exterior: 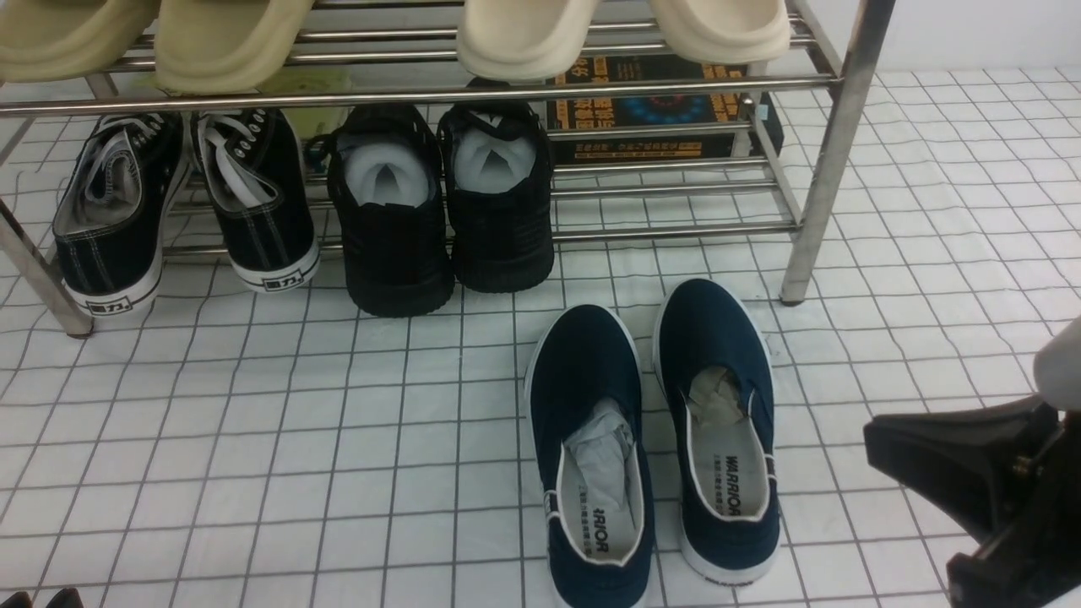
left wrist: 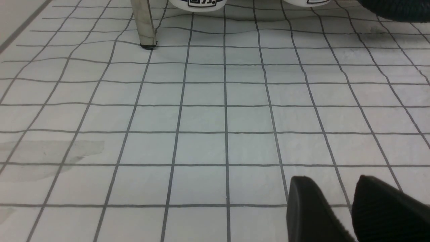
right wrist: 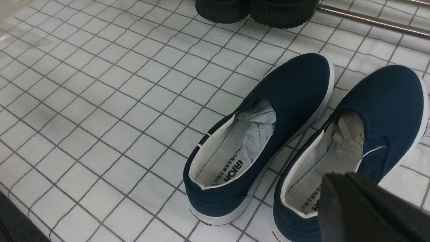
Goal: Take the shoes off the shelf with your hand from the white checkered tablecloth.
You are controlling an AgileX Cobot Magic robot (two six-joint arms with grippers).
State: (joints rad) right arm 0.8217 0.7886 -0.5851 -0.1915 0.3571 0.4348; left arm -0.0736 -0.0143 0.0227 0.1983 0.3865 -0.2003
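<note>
The two navy shoes point(exterior: 591, 439) point(exterior: 718, 414) lie side by side on the white checkered tablecloth point(exterior: 253, 422), toes toward the shelf point(exterior: 642, 84) and just in front of its right leg. Both show paper stuffing and printed insoles in the right wrist view point(right wrist: 268, 134) point(right wrist: 376, 111). My right gripper point(exterior: 874, 439) is shut with nothing in it and hangs to the right of the pair, apart from it; in its wrist view the closed tip point(right wrist: 332, 179) sits over the nearer shoe's heel opening. My left gripper point(left wrist: 332, 183) is open above bare cloth, holding nothing.
On the shelf's bottom tier stand black lace-up sneakers point(exterior: 181, 203) and all-black shoes point(exterior: 439, 211). Beige slippers point(exterior: 524, 34) rest on the tier above. A dark printed box point(exterior: 659, 110) lies behind the bars. A steel leg point(left wrist: 144, 27) stands ahead of the left gripper.
</note>
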